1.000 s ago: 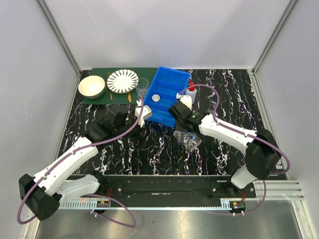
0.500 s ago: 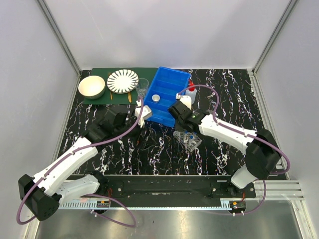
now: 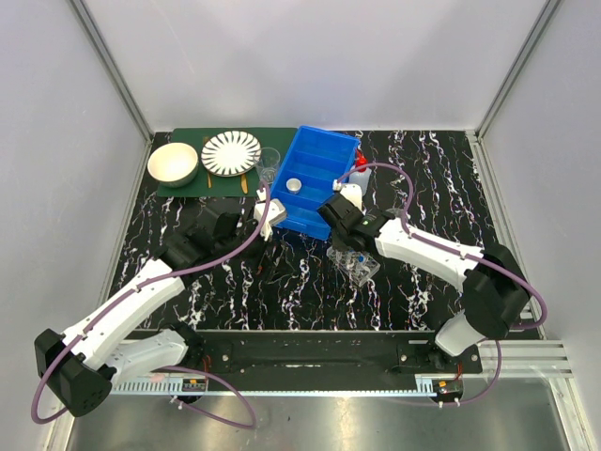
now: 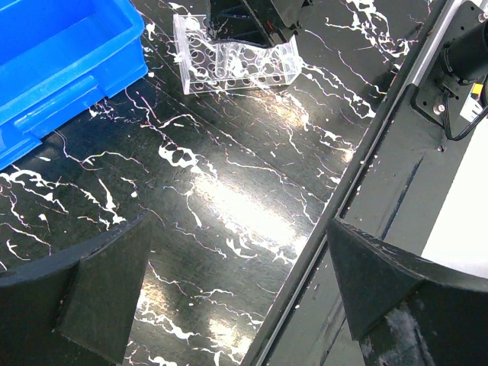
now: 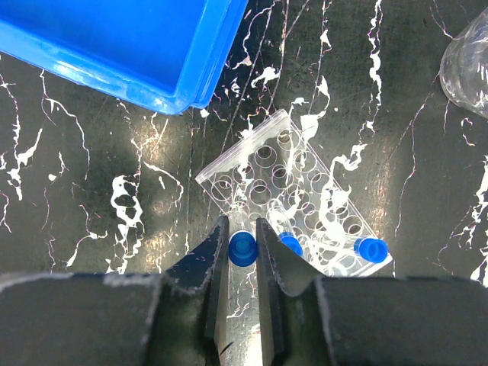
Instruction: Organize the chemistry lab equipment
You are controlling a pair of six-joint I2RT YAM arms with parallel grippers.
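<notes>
Right gripper (image 5: pixel 242 224): clenched on blue-capped tube (image 5: pixel 242 248), tube upright, long axis vertical; tube rack (image 5: pixel 259 152) directly below it, extending ahead and rightward. Left gripper (image 4: pixel 240 290): released, well apart from rack.

Colours I see on my table
I see a black table (image 3: pixel 282 282) with white squiggly lines, a bright blue bin (image 3: pixel 324 164), a see-through rack (image 5: pixel 293 191), blue caps on the tubes (image 5: pixel 242 248), a green mat (image 3: pixel 180 188), a white plate (image 3: pixel 231 152) with black stripes and a cream bowl (image 3: pixel 173 163).
</notes>
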